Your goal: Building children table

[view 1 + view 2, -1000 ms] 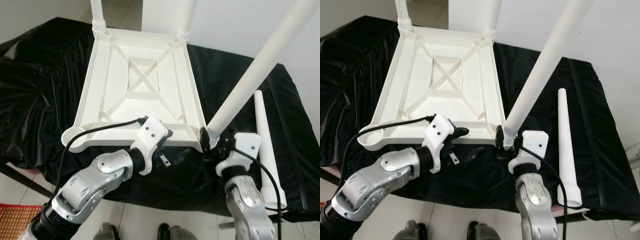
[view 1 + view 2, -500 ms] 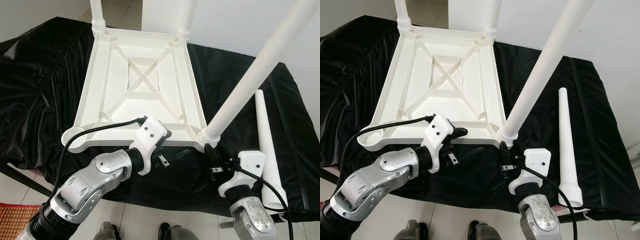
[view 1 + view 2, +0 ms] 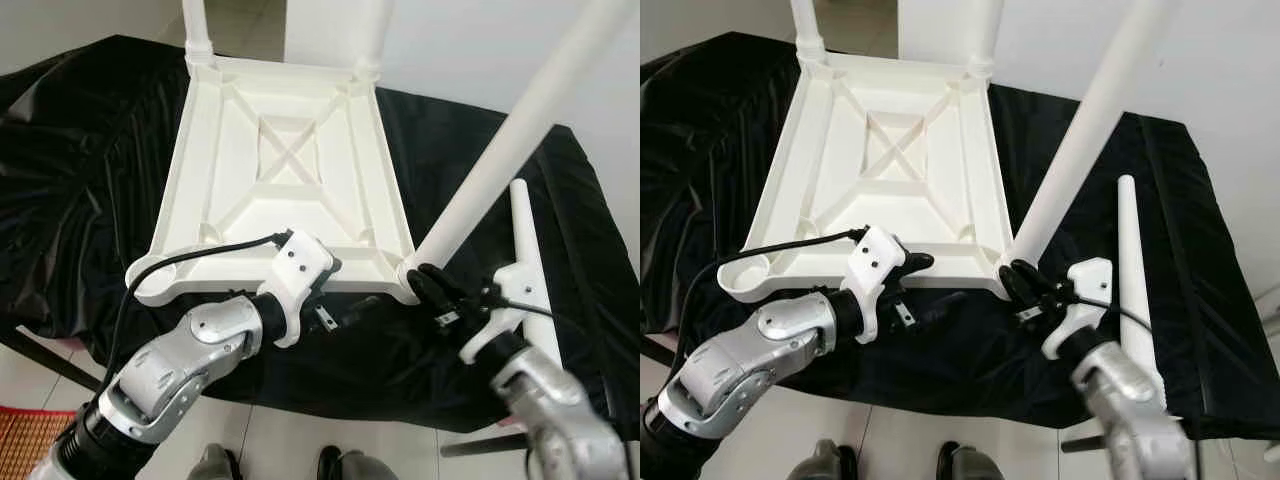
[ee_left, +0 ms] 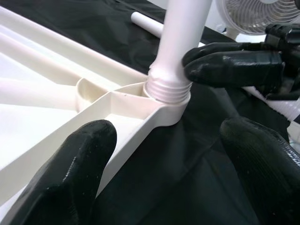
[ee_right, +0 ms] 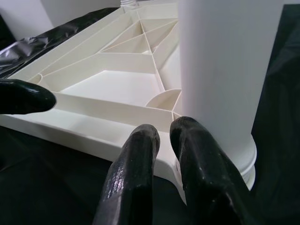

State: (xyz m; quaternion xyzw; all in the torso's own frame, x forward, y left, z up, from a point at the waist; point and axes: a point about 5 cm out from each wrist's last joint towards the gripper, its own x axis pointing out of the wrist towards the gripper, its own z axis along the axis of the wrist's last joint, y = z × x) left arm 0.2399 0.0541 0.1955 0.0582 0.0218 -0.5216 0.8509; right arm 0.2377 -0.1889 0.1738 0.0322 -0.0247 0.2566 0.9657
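A white children's table top (image 3: 285, 150) lies upside down on a black cloth. Legs stand in its two far corners and a long leg (image 3: 500, 150) rises from the near right corner; its threaded collar (image 4: 166, 89) sits in the socket. The near left socket (image 3: 150, 275) is empty. A loose leg (image 3: 522, 225) lies on the cloth to the right. My left gripper (image 3: 355, 285) is open at the near rim, one finger over the rim and one over the cloth. My right gripper (image 3: 425, 275) is shut, fingertips (image 4: 225, 63) against the near right leg's base, nothing between them.
The black cloth (image 3: 80, 180) covers the whole work table, whose front edge runs just below my grippers. A white fan (image 4: 258, 11) stands beyond the table's right side. A red mat (image 3: 20, 430) lies on the tiled floor at the lower left. A white wall is behind.
My right gripper left the near right leg's base, dropped back towards me, then swung up from the right and touches it again. The left arm and the table top have not moved.
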